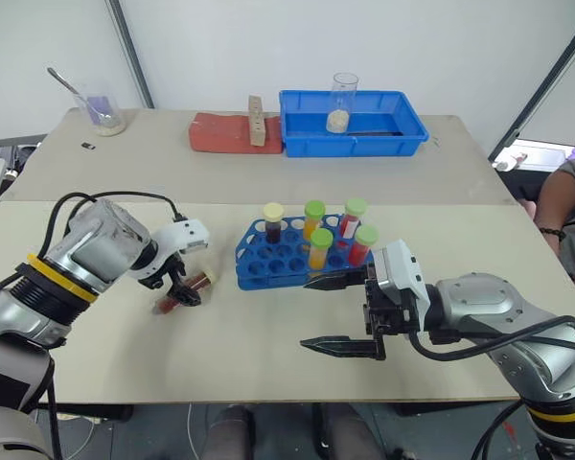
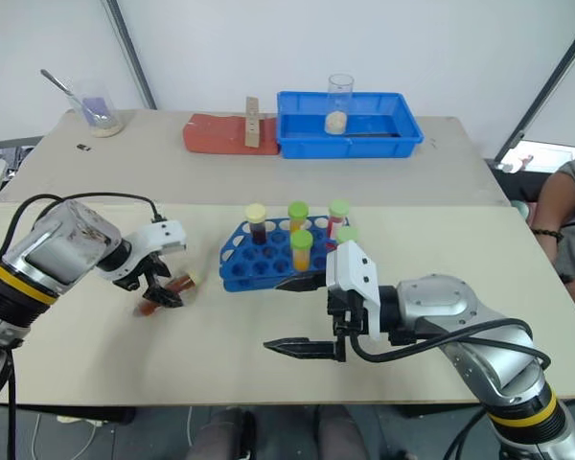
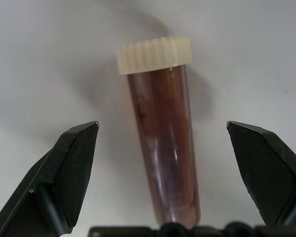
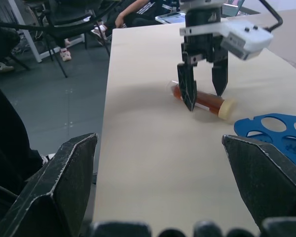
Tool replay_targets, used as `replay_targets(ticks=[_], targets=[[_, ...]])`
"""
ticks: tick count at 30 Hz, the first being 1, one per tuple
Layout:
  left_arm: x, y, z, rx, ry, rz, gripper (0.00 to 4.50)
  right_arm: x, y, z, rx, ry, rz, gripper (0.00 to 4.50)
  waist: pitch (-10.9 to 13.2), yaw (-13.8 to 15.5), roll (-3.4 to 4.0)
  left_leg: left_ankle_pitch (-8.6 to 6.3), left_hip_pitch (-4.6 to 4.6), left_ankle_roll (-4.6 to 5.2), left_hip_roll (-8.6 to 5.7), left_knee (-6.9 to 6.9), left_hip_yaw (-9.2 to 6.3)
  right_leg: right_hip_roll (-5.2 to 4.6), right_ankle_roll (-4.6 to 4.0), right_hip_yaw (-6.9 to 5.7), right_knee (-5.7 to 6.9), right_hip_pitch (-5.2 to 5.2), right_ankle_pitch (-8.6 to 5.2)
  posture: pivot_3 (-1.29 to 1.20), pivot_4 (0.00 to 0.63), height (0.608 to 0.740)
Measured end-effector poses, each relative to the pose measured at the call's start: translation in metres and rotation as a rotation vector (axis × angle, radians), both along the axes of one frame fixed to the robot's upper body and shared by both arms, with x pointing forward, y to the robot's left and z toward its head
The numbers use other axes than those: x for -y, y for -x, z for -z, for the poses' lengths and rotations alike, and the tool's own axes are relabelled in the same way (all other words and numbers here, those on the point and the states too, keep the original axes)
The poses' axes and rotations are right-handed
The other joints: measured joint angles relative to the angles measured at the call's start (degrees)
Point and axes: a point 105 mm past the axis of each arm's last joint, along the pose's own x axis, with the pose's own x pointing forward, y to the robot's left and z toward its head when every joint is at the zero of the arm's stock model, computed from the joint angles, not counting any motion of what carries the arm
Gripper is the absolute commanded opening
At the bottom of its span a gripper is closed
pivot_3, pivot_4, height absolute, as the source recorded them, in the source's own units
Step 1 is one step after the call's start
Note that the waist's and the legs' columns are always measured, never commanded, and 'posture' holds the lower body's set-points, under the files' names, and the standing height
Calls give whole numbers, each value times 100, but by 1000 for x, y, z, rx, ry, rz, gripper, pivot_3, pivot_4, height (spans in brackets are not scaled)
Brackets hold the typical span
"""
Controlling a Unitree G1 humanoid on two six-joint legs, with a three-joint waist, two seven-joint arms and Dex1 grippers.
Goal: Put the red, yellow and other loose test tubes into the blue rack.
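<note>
A loose test tube (image 1: pixel 194 286) of brown-red liquid with a cream cap lies flat on the table, left of the blue rack (image 1: pixel 259 273). My left gripper (image 1: pixel 180 292) points down over it and is open. Its fingers straddle the tube (image 3: pixel 163 138) with a gap on each side. The rack holds several upright tubes with green and cream caps. My right gripper (image 1: pixel 305 313) hovers open and level in front of the rack with nothing between its fingers. In the right wrist view the left gripper (image 4: pixel 203 91) stands over the tube (image 4: pixel 207 102).
A blue bin (image 1: pixel 402 129) with a glass beaker (image 1: pixel 341 101) sits at the table's far edge, beside a red pad (image 1: pixel 220 134) with a wooden block. A beaker with a spoon (image 1: pixel 103 110) stands far left. A person's arm (image 1: pixel 561 206) shows at the right edge.
</note>
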Motion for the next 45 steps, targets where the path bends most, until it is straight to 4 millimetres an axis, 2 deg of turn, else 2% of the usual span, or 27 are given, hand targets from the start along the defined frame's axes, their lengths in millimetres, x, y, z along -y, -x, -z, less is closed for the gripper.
replay_targets(ticks=[6,8,14,17,22,24,26,28,31,34,40,45], targets=[[-3,-2,3,14,-13,-17,1222,0,-1,-1,6,-2,13,4500,0,-5,0,0,4,0,0,0,-1,0,0,1,4,0,0,0,150,729],[-5,-3,3,23,-8,-17,955,0,-2,-2,6,-5,21,4500,0,-5,0,0,6,0,0,1,0,0,0,1,5,2,0,0,150,729],[-6,-8,3,44,32,-39,953,3,0,-2,-8,-10,29,4500,-1,0,0,2,11,3,-1,7,-2,0,-2,0,21,4,1,0,150,729],[-10,-13,-6,61,117,-93,952,7,0,0,-13,5,44,4500,0,6,-2,3,7,4,-2,17,-5,0,-3,0,32,2,0,0,150,729],[-1,-17,-52,180,404,-85,952,20,-1,-1,-5,24,99,4500,1,2,-3,3,1,4,-1,20,-5,-1,-2,0,25,1,0,0,150,729],[13,-9,-74,235,584,-17,952,27,0,1,-5,38,129,4500,1,1,-3,2,-2,5,0,20,-5,-2,-3,0,19,1,0,0,150,729],[25,-1,-89,297,711,50,952,31,0,2,-7,50,147,4500,0,1,-2,2,-2,5,0,19,-4,-3,0,-1,13,3,2,0,150,729],[35,3,-95,372,809,69,952,34,1,4,-11,55,165,4500,0,2,-3,2,2,4,0,20,-4,-5,5,0,11,8,6,0,150,729],[56,12,-86,459,937,65,952,37,0,4,1,54,208,4500,-1,-1,-8,3,2,3,-2,25,-3,-7,10,2,11,13,14,0,150,729],[69,14,-79,538,978,53,951,37,-2,2,20,49,243,4500,0,-3,-10,5,4,0,-2,27,-4,-6,7,3,4,14,28,0,150,729],[85,3,-73,757,1018,33,949,40,-10,1,52,46,327,4500,-1,3,-10,5,8,0,-5,27,-2,-7,7,6,-5,23,30,0,150,729],[98,-5,-56,800,1035,13,949,39,-8,-1,18,37,310,4500,-1,4,-10,5,2,0,-5,26,-3,-7,11,6,-15,25,33,0,150,729]])
